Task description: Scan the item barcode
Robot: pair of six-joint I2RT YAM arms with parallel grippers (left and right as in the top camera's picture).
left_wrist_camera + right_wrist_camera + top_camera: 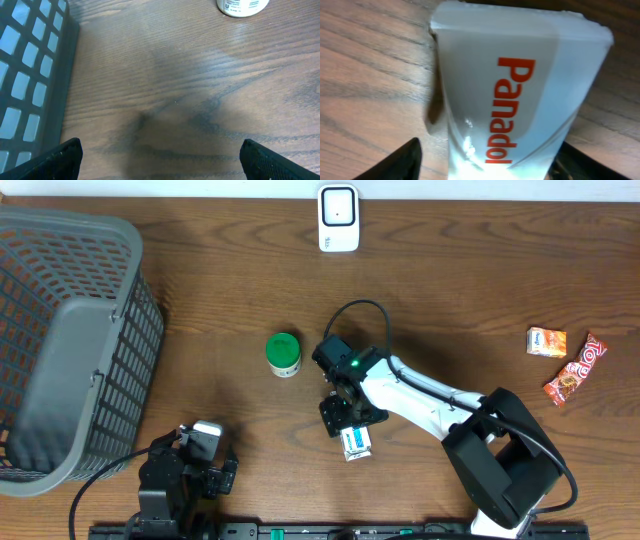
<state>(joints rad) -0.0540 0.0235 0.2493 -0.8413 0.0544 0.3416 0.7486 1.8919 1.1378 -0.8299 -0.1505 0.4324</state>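
Your right claw (pixel 485 162) stands open astride the white cardboard Panadol box (pixel 520 75), lying flat on the brown wooden counter (pixel 450 280) near its middle; your left claw (pixel 160 155) gapes wide, empty.

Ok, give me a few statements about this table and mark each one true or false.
1. The Panadol box lies between the right gripper's fingers. True.
2. The left gripper holds the green-lidded jar. False: it is open and empty, and the jar stands alone on the table.
3. The white scanner stands at the table's far edge. True.
4. The orange packet and red packet lie in the basket. False: both lie on the table, opposite the basket.
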